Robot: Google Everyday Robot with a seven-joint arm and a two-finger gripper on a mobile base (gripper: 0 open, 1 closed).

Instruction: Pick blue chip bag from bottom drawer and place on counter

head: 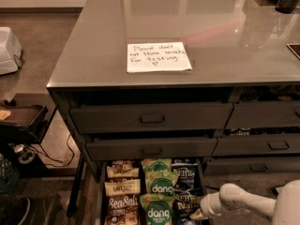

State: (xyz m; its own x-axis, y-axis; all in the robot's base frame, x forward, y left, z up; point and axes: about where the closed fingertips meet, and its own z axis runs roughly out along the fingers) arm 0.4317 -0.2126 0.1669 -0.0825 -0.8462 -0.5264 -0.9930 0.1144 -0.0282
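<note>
On the counter (225, 27), near its front edge: a note (158, 57). Below, two drawers (151, 117) stacked, and under them the bottom drawer (99, 196) pulled out, with SeaSalt bags (123, 205) left, dang bags (158, 184) in the middle, blue chip bag (185, 171) right. At the right column's near end: the pincer (199, 213), arm (243, 201) reaching in from the right.

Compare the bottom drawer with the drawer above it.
The bottom drawer is open, showing snack bags; the drawer above is nearly shut. The drawer above shows a rectangular handle; the bottom drawer's front is out of view. Both are dark grey. The claw is at the bottom drawer's right side.
</note>
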